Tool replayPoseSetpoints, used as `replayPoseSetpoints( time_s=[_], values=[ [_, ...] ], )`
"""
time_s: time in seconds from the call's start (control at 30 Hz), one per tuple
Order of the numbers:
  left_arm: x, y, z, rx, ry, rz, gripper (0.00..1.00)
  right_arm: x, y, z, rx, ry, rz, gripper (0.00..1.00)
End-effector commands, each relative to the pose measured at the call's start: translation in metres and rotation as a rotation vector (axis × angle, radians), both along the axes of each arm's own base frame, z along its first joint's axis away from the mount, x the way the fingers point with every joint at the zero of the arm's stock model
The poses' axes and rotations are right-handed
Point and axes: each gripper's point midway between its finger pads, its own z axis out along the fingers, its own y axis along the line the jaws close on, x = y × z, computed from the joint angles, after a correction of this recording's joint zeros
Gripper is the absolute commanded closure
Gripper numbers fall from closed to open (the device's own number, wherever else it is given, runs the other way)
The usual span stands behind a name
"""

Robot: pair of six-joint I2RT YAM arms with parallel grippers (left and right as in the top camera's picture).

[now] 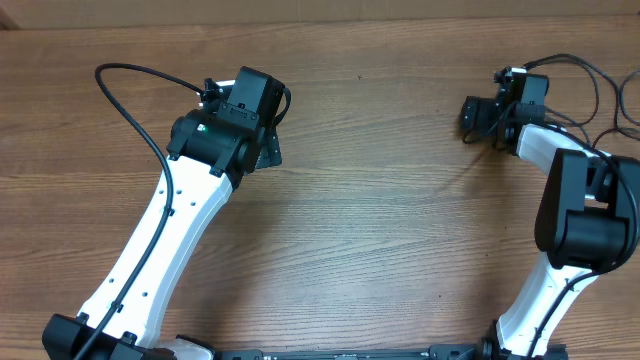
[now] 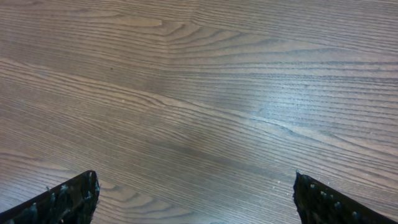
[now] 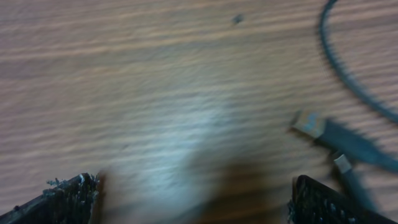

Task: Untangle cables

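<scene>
Overhead: your left gripper (image 1: 266,148) hangs over the bare wooden table (image 1: 380,220), left of centre. Your right gripper (image 1: 478,118) is top right. The cables (image 1: 590,75) lie in the top-right corner as thin black loops, just beside that arm and reaching the right edge.

Left wrist: your fingers (image 2: 68,199) are spread wide with only wood grain between them.

Right wrist: blurred. Jaws are wide and hold nothing. The larger plug (image 3: 311,124) is near your right finger, tip pointing left, long axis running down-right. A smaller plug (image 3: 342,163) lies just below it.
</scene>
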Motion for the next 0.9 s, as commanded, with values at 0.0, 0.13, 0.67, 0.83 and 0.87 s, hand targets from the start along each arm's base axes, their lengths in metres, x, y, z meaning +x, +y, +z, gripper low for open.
replayPoseSetpoints(
  time_s=[0.0, 0.13, 0.67, 0.83, 0.87],
  values=[
    [-0.001, 0.005, 0.008, 0.016, -0.024, -0.004, 0.00, -0.025, -0.037, -0.056, 0.030, 0.102, -0.082, 0.00],
    [-0.001, 0.005, 0.008, 0.016, -0.024, -0.004, 0.00, -0.038, -0.085, -0.065, 0.041, 0.102, -0.182, 0.00],
    [-0.001, 0.005, 0.008, 0.016, -0.024, -0.004, 0.01, -0.092, -0.218, -0.059, 0.191, -0.010, -0.583, 0.00],
    [-0.001, 0.005, 0.008, 0.016, -0.024, -0.004, 0.00, -0.102, -0.247, -0.051, 0.060, 0.007, -0.685, 0.00],
    [-0.001, 0.005, 0.008, 0.016, -0.024, -0.004, 0.00, -0.105, -0.251, -0.050, 0.032, 0.012, -0.699, 0.00]
  ],
)
